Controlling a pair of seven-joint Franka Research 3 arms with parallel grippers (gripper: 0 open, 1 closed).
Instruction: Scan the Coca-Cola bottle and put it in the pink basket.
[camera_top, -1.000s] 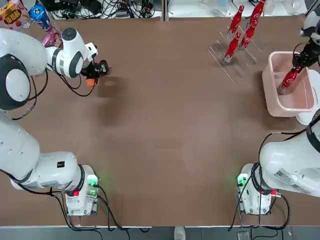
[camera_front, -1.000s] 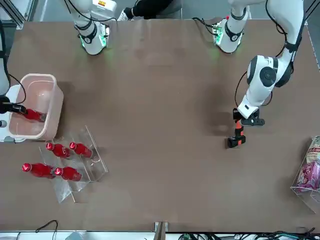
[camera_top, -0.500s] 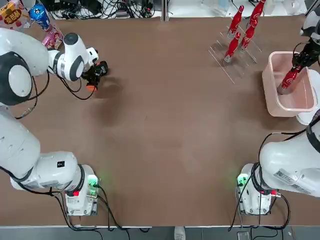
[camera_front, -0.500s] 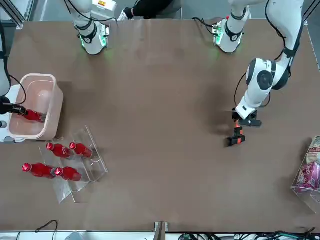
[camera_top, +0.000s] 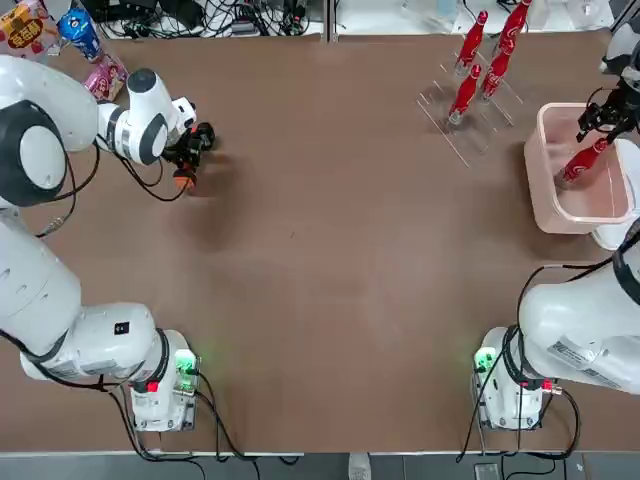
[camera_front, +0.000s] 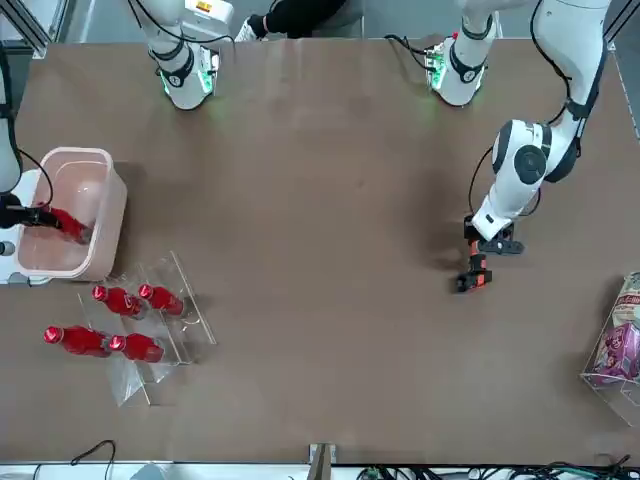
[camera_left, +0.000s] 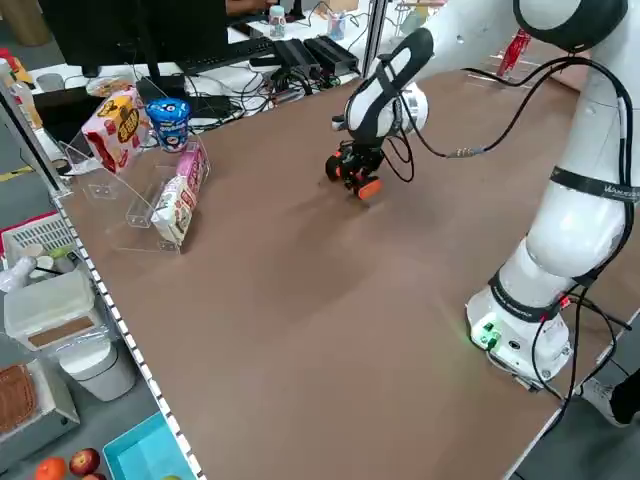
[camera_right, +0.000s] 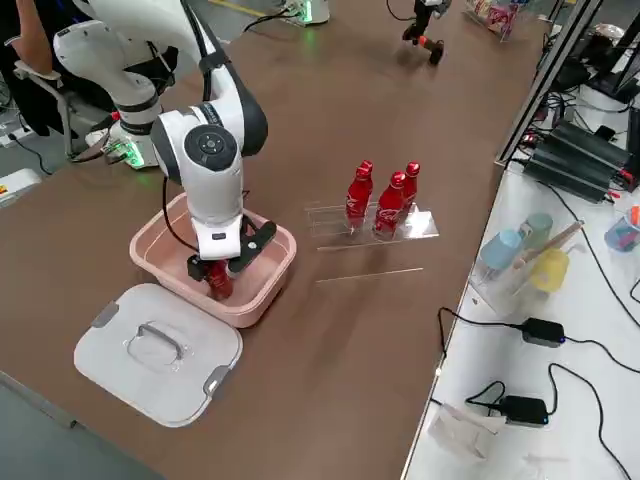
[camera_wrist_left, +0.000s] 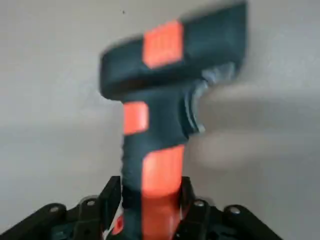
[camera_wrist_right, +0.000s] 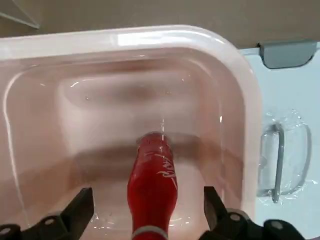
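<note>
white lid (camera_right: 160, 355): lay flat, handle up
apples (camera_left: 84, 462): sat beside the turquoise tray (camera_left: 150, 455)
blue package (camera_left: 170, 122): rested among snack bags (camera_left: 116, 130)
black adapters (camera_right: 542, 332): lay on the white surface (camera_right: 600, 400)

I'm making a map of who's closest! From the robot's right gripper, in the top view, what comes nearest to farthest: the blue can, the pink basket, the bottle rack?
1. Pink basket: right under the right gripper.
2. Bottle rack: left of the basket.
3. Blue can: far left corner.
</note>
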